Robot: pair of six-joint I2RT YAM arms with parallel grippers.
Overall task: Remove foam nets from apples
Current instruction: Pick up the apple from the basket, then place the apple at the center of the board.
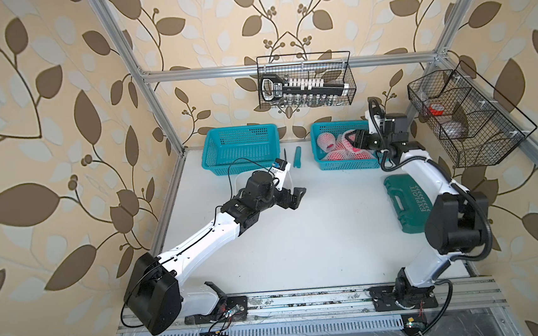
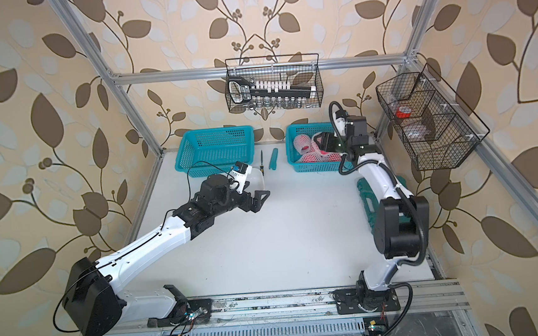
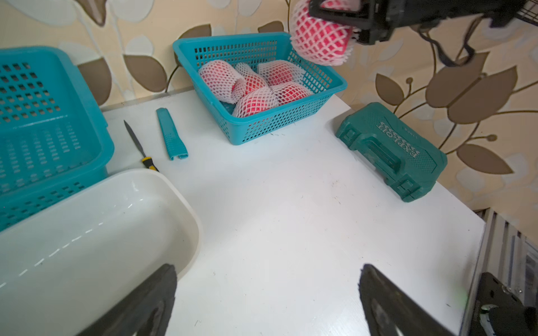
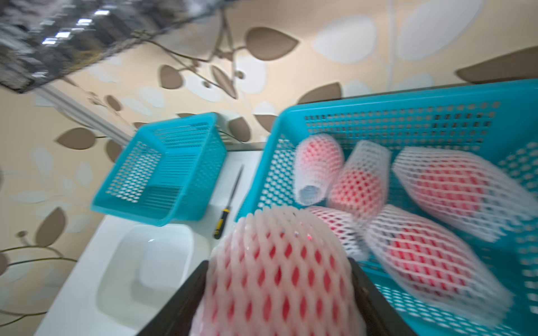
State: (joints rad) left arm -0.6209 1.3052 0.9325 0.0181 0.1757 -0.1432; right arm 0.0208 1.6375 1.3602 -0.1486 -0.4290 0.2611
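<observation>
- The right arm (image 1: 425,169) holds a netted apple (image 4: 276,270) above the teal basket (image 3: 291,128) at the back of the table (image 3: 291,221), the right jaws pinching the fruit by its two sides.
- The foam net (image 3: 317,43) covers the apple whole. In the left wrist view a frilled end shows just under the right jaws. The sleeve's long axis seems to run across the pinch, though blur in the right wrist view leaves this unsure.
- Five more netted apples (image 3: 253,101) lie in the basket below the right jaws.
- The left arm (image 1: 201,243) waits with the left jaws spread wide and empty over the table, just beside a white tub (image 3: 87,232).
- From the left jaws the held apple lies ahead and higher, well apart, with bare table between.
- Stripping the net likely turns on closing that gap. The left jaws are the free pair, so the fruit probably has to come toward them with the sleeve's loose end facing them.
</observation>
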